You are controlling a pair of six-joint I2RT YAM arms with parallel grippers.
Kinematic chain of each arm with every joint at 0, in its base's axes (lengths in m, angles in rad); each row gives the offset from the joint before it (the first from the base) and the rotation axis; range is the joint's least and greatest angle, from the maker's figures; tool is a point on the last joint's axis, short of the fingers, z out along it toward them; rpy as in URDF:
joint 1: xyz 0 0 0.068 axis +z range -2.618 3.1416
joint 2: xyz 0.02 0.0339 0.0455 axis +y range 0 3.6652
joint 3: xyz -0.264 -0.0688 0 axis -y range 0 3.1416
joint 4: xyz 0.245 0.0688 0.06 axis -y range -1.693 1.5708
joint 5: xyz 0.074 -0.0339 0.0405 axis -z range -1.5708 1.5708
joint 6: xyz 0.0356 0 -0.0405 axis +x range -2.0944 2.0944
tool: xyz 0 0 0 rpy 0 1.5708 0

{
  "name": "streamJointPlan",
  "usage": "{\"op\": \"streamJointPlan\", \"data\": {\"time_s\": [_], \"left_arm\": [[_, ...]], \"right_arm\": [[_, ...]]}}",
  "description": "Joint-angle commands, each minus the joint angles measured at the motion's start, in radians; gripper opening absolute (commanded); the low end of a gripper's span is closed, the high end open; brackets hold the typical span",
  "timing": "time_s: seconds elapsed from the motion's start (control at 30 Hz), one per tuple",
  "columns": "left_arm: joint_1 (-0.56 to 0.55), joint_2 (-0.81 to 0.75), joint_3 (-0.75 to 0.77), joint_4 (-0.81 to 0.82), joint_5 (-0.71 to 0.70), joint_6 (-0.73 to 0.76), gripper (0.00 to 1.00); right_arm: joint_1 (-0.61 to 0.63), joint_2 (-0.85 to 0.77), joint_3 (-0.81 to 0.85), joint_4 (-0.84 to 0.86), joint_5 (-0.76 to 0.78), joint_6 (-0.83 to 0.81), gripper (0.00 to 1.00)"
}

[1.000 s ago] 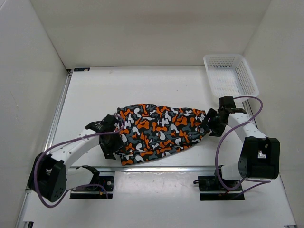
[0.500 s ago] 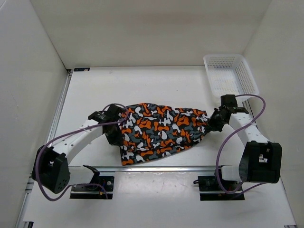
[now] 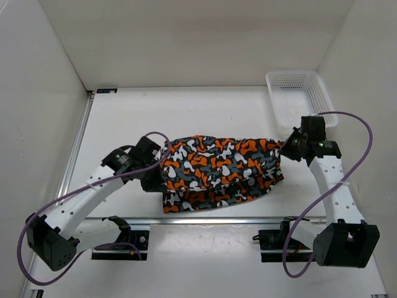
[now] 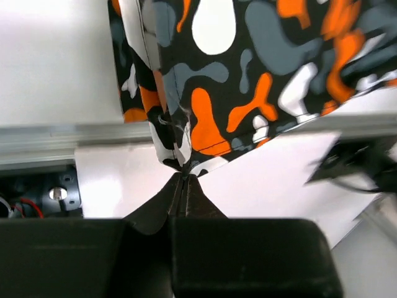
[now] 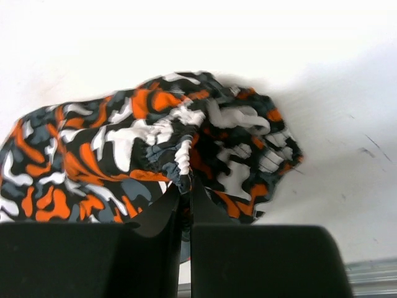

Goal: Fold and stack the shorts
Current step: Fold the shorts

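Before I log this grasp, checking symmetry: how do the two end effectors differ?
The left end effector pinches a flat, seamed corner of the shorts; the right end effector pinches a gathered, ruffled edge. The left holds the end far from the basket; the right holds the end beside it. Both are shut on the shorts.

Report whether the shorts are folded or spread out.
Not neatly folded: the shorts are stretched and rumpled between the left fingers and right fingers, each shut on an edge.
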Motion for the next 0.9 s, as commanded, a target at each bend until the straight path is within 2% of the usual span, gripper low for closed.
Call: {"op": "streamJointPlan", "data": {"time_s": [0.0, 0.1, 0.13, 0.17, 0.2, 0.3, 0.33, 0.37, 0.4, 0.43, 0.47, 0.5, 0.6, 0.7, 0.83, 0.87], "left_arm": [[-0.068, -0.001, -0.118, 0.038, 0.077, -0.038, 0.10], [-0.107, 0.032, -0.256, 0.131, 0.135, -0.084, 0.10], [-0.116, 0.047, -0.285, 0.180, 0.135, -0.085, 0.10], [-0.116, 0.096, -0.307, 0.192, 0.126, -0.095, 0.12], [-0.116, 0.126, -0.318, 0.192, 0.117, -0.082, 0.25], [-0.116, 0.225, -0.245, 0.176, 0.095, -0.043, 0.29], [-0.116, 0.225, -0.215, 0.162, 0.074, -0.033, 0.30], [-0.116, 0.225, -0.186, 0.147, 0.030, -0.032, 0.32], [-0.116, 0.225, -0.155, 0.113, 0.003, -0.032, 0.38], [-0.116, 0.225, -0.091, 0.096, -0.026, -0.023, 0.52], [-0.116, 0.225, -0.059, 0.078, -0.082, -0.023, 0.55], [-0.116, 0.237, -0.028, 0.067, -0.104, -0.014, 0.64], [-0.070, 0.303, 0.073, 0.057, -0.129, 0.023, 0.65], [-0.059, 0.360, 0.113, 0.137, -0.129, 0.035, 0.65], [-0.024, 0.554, 0.136, 0.202, -0.107, 0.060, 0.61], [-0.013, 0.587, 0.152, 0.215, -0.107, 0.069, 0.60]], "right_arm": [[-0.011, -0.037, -0.081, -0.055, 0.106, 0.048, 0.00], [-0.011, -0.049, -0.174, -0.055, 0.139, 0.090, 0.00], [-0.011, -0.049, -0.194, -0.041, 0.139, 0.099, 0.03], [-0.011, -0.049, -0.208, -0.041, 0.139, 0.099, 0.10], [-0.011, -0.034, -0.219, -0.031, 0.109, 0.099, 0.39], [-0.011, -0.003, -0.230, -0.040, 0.109, 0.099, 0.88], [-0.020, -0.003, -0.230, -0.040, 0.124, 0.099, 0.92], [-0.029, 0.006, -0.239, -0.040, 0.142, 0.099, 0.93], [-0.029, 0.020, -0.239, -0.031, 0.143, 0.099, 0.93], [-0.043, 0.043, -0.251, -0.003, 0.143, 0.087, 0.93], [-0.063, 0.058, -0.251, 0.006, 0.121, 0.087, 0.93], [-0.063, 0.073, -0.251, 0.022, 0.104, 0.075, 0.93], [-0.072, 0.138, -0.251, 0.081, 0.104, 0.065, 0.92], [-0.081, 0.221, -0.251, 0.140, 0.081, 0.065, 0.87], [-0.081, 0.313, -0.251, 0.209, 0.048, 0.065, 0.74], [-0.090, 0.324, -0.251, 0.236, 0.037, 0.065, 0.64]]}}
